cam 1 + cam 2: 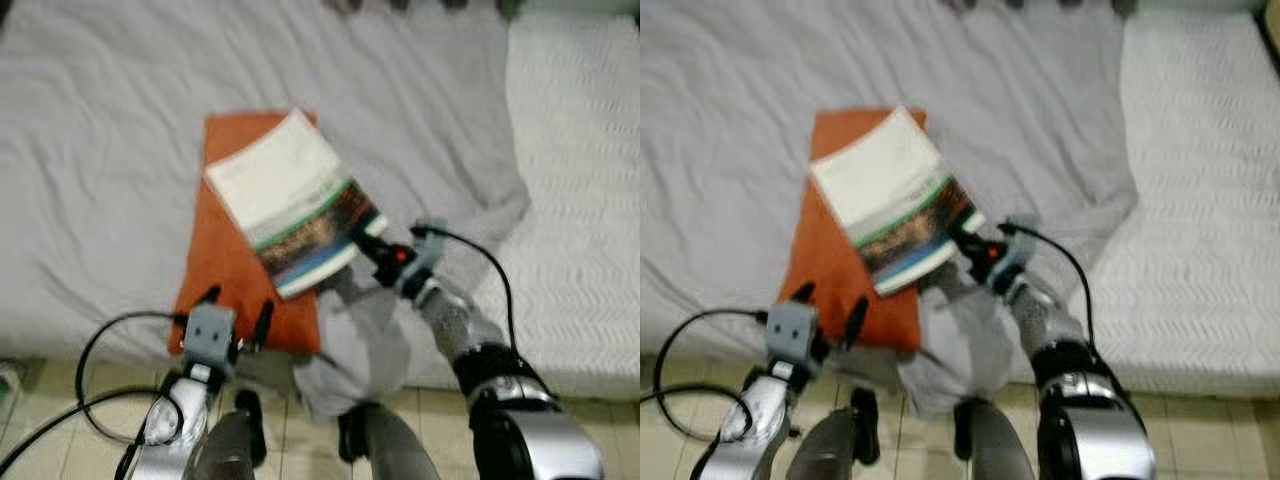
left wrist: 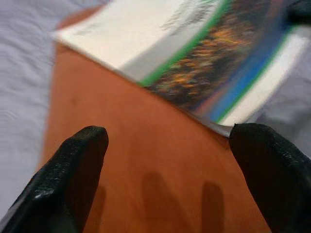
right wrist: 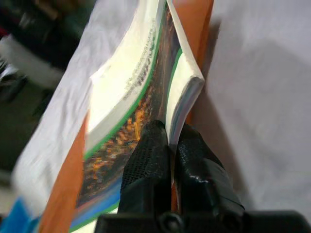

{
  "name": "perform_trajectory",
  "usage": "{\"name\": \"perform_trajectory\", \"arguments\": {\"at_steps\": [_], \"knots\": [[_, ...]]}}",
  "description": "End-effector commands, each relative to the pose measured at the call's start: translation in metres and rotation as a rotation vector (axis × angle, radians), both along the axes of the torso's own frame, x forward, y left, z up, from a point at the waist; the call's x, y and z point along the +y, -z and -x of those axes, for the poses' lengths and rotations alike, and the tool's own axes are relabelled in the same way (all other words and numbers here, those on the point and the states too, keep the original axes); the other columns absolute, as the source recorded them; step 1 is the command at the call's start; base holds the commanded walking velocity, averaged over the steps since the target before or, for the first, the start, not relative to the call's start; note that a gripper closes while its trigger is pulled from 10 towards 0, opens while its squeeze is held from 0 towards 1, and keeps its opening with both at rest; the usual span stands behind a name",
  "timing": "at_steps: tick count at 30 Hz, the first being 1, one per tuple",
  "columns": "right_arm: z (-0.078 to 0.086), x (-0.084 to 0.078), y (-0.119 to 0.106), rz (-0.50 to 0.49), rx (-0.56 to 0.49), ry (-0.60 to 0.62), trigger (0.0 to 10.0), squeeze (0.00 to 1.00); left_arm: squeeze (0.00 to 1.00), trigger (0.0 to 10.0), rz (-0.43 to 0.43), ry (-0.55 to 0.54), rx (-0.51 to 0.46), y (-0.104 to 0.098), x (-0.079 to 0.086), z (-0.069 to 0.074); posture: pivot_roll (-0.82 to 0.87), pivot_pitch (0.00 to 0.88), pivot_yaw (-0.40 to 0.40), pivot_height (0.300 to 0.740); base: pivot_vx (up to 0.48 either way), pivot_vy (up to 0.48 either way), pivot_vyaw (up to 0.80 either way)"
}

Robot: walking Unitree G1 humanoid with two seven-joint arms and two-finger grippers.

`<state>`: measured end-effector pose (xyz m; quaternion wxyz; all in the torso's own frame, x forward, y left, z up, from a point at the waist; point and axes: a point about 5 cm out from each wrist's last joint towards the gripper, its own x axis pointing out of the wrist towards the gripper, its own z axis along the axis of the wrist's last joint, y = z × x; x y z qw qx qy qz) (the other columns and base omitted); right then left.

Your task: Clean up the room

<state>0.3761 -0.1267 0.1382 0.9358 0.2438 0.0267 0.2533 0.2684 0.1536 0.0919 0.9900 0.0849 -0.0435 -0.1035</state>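
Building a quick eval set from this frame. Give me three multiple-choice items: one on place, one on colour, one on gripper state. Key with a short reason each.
1. Where does the book lie?
A. On the floor tiles
B. Partly on the orange cushion on the bed
C. On the white mattress at the right

2. What colour is the cushion under the book?
A. Orange
B. Blue
C. Green

3. What is the state of the right gripper?
A. Open, away from the book
B. Shut on nothing
C. Shut on the book's edge

Key:
1 B: the head views show the book overlapping the cushion on the grey sheet.
2 A: it is orange in the head views and the left wrist view.
3 C: the right wrist view shows both black fingers pressed together around the book's cover edge; the left gripper stands open above the cushion.
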Motion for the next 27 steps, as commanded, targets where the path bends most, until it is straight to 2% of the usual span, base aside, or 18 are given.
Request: {"name": "perform_trajectory", "arguments": {"at_steps": [1,2,3,5,6,7,8,11,12,15,16,17,18,19,21,23,27], "knots": [[-0.007,-0.017,-0.028,0.009,-0.123,0.096,0.0,0.00,0.00,10.0,-0.025,-0.045,0.067,0.011,0.005,-0.001,0.08,0.105,-0.065,0.740,0.000,0.000,0.00],[-0.007,-0.025,-0.034,0.064,-0.170,0.147,0.0,0.00,0.00,10.0,-0.008,-0.038,0.052,0.006,0.003,-0.006,0.07,0.055,-0.059,0.740,0.000,0.000,0.00],[-0.007,-0.030,-0.037,0.096,-0.198,0.180,0.0,0.00,0.00,10.0,0.004,-0.035,0.036,0.002,0.002,-0.010,0.07,0.041,-0.057,0.740,0.000,0.000,0.00],[-0.007,-0.033,-0.038,0.114,-0.212,0.202,0.0,0.00,0.00,10.0,0.012,-0.032,0.027,0.000,0.001,-0.014,0.07,0.026,-0.055,0.740,0.000,0.000,0.00],[-0.004,-0.043,-0.042,0.178,-0.254,0.265,0.0,0.00,0.00,10.0,0.027,-0.038,0.008,-0.005,0.001,-0.017,0.06,0.000,-0.052,0.740,0.000,0.000,0.00],[0.003,-0.059,-0.046,0.294,-0.313,0.400,0.0,0.00,0.00,10.0,0.063,-0.066,-0.005,-0.011,0.004,-0.022,0.05,0.000,-0.047,0.740,0.000,0.000,0.00],[0.010,-0.067,-0.047,0.347,-0.349,0.463,0.0,0.00,0.00,10.0,0.087,-0.080,-0.008,-0.014,0.007,-0.024,0.05,0.000,-0.042,0.740,0.000,0.000,0.00],[0.017,-0.072,-0.046,0.387,-0.381,0.526,0.0,0.00,0.00,10.0,0.108,-0.097,-0.004,-0.015,0.011,-0.027,0.05,0.000,-0.038,0.740,0.000,0.000,0.00],[0.030,-0.077,-0.040,0.430,-0.405,0.577,0.0,0.00,0.00,10.0,0.110,-0.107,-0.015,-0.019,0.013,-0.031,0.03,0.000,-0.031,0.740,0.000,0.000,0.00],[0.042,-0.081,-0.032,0.481,-0.420,0.602,0.0,0.00,0.00,10.0,0.109,-0.111,-0.029,-0.024,0.014,-0.035,0.02,0.000,-0.027,0.740,0.000,0.000,0.00],[0.053,-0.085,-0.019,0.520,-0.398,0.608,0.0,0.00,0.00,10.0,0.117,-0.113,-0.037,-0.027,0.014,-0.035,0.02,0.000,-0.023,0.740,0.000,0.000,0.00],[0.053,-0.085,-0.019,0.520,-0.398,0.608,0.0,0.00,0.00,10.0,0.117,-0.113,-0.037,-0.027,0.014,-0.035,0.02,0.000,-0.023,0.740,0.000,0.000,0.00],[0.060,-0.088,-0.011,0.548,-0.381,0.616,0.0,0.00,0.00,10.0,0.123,-0.115,-0.042,-0.029,0.015,-0.035,0.01,0.000,-0.022,0.740,0.000,0.000,0.00],[0.087,-0.095,0.019,0.613,-0.302,0.613,0.0,0.00,0.00,10.0,0.149,-0.120,-0.033,-0.027,0.014,-0.026,0.00,0.000,-0.011,0.740,0.000,0.000,0.00],[0.101,-0.100,0.037,0.635,-0.234,0.614,0.0,0.00,0.00,10.0,0.157,-0.117,-0.017,-0.023,0.012,-0.018,-0.01,0.000,-0.006,0.740,0.000,0.000,0.00],[0.105,-0.098,0.045,0.649,-0.201,0.608,0.0,0.00,0.00,10.0,0.178,-0.110,0.001,-0.019,0.010,-0.018,-0.02,0.000,0.004,0.740,0.000,0.000,0.00],[0.099,-0.091,0.052,0.662,-0.176,0.557,0.0,0.00,0.00,10.0,0.178,-0.078,0.023,-0.013,0.002,-0.027,-0.04,0.000,0.008,0.740,0.000,-0.360,0.00]]}}
